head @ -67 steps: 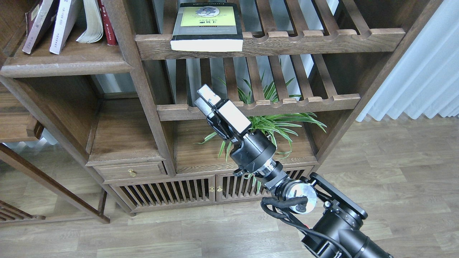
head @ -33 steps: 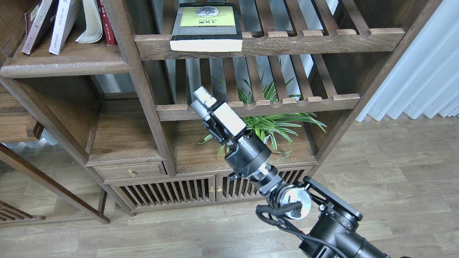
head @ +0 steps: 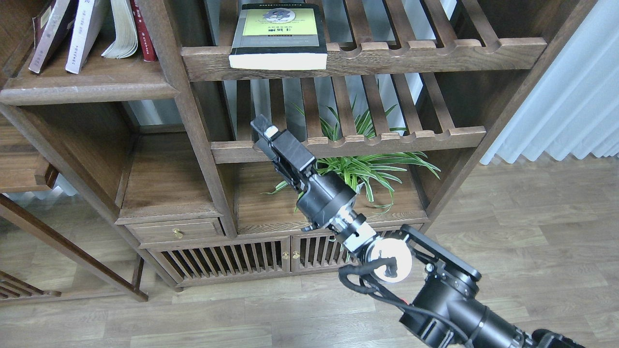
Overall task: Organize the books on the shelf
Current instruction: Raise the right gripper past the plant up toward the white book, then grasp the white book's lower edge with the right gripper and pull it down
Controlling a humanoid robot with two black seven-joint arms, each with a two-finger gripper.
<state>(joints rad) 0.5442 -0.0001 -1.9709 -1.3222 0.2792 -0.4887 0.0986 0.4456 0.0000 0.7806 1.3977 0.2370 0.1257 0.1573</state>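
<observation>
The right hand (head: 265,129) is being held up in front of the bookcase, dark and seen nearly end-on, so whether it is clenched or released cannot be told; nothing is being carried in it. Well above it and slightly to its right, the thick book (head: 279,36) is lying flat on a slatted rack (head: 435,50), long axis running front to back, page edge facing out. Far up to the hand's left, several books (head: 67,34) are leaning on the solid shelf (head: 92,89). The left hand is not being shown.
</observation>
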